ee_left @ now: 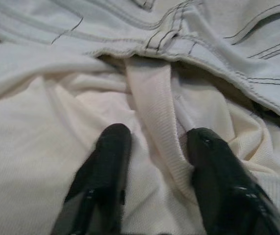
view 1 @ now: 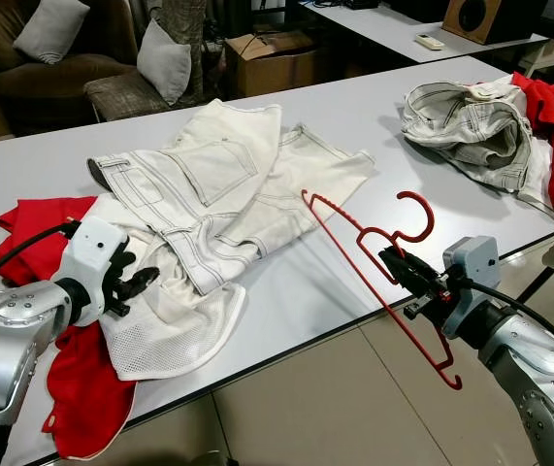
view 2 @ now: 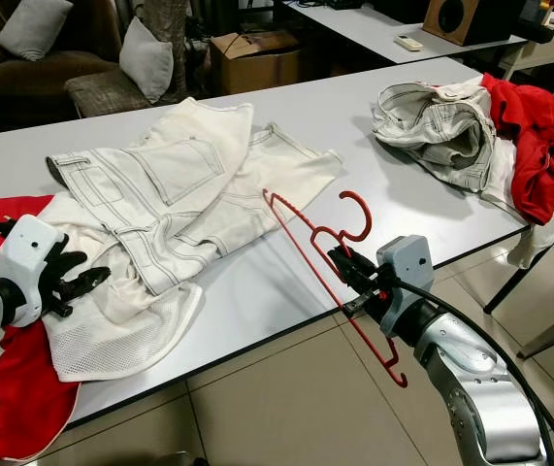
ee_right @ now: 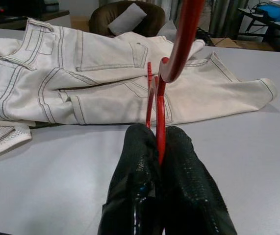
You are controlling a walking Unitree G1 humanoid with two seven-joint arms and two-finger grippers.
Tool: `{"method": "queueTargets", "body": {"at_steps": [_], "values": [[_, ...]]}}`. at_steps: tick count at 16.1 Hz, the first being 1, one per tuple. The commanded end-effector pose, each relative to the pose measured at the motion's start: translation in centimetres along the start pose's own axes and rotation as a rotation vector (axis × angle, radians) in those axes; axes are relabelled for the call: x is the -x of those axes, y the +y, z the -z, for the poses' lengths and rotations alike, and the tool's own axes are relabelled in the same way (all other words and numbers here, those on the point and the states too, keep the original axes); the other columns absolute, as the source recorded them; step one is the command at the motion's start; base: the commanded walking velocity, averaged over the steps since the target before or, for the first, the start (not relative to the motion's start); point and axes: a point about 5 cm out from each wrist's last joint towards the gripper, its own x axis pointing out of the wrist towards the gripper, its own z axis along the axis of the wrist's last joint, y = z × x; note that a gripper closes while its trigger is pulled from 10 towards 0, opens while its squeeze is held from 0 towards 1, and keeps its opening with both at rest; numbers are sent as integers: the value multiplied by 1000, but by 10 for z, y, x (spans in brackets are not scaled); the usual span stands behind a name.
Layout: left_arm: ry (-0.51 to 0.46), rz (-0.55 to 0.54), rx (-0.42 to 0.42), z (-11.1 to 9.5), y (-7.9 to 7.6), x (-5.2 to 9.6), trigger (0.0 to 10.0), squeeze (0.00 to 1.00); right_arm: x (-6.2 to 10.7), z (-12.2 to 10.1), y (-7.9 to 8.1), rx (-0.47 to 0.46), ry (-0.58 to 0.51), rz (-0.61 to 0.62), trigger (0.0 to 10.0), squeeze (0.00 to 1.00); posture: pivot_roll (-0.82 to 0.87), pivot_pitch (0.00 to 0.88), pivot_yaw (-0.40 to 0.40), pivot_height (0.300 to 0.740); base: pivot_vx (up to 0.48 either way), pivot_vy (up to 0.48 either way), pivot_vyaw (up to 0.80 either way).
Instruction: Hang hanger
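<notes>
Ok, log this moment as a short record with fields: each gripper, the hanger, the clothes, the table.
right gripper: shut on the red hanger, held above the table's near edge
left gripper: open, fingers at the cream mesh garment
white jeans: spread flat mid-table
red cloth: near left, under the mesh garment
far right: heap of pale and red clothes
table: grey

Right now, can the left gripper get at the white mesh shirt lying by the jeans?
Probably yes. The left gripper hovers open right over the white mesh shirt, its fingers straddling a fold, with nothing between them. The jeans overlap only its far edge.
</notes>
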Motion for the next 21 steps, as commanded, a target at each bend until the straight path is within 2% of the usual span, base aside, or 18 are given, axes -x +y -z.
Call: {"method": "queueTargets", "body": {"at_steps": [1,4,8,13,17,19,20,21], "values": [[40,-25,40,1,3,2,0,0,2,-3,-3,3,-1,4,10000,0,-68,0,12,740,0,0,0],[78,-60,91,5,6,1,0,0,1,-5,-3,4,-10,5,10000,0,-67,0,14,740,0,0,0],[22,-87,161,-3,9,0,0,0,1,-5,-2,4,-17,5,10000,0,-66,0,16,740,0,0,0],[5,-89,174,-5,11,3,0,0,0,-5,0,1,-21,-6,10000,0,-61,0,17,740,0,0,0],[18,-15,130,-4,-2,1,0,0,0,-4,2,2,-21,-16,10000,0,-60,0,18,740,0,0,0],[-24,-10,131,-9,-1,1,0,0,-2,-6,0,2,-33,-3,10000,0,-58,0,18,740,0,0,0],[-91,-23,147,-20,4,2,0,0,-3,-7,-1,-3,-43,2,10000,0,-56,0,19,740,0,0,0],[-210,-24,181,-37,9,4,0,0,-4,-8,-1,-11,-57,7,10000,0,-55,0,19,740,0,0,0]]}}
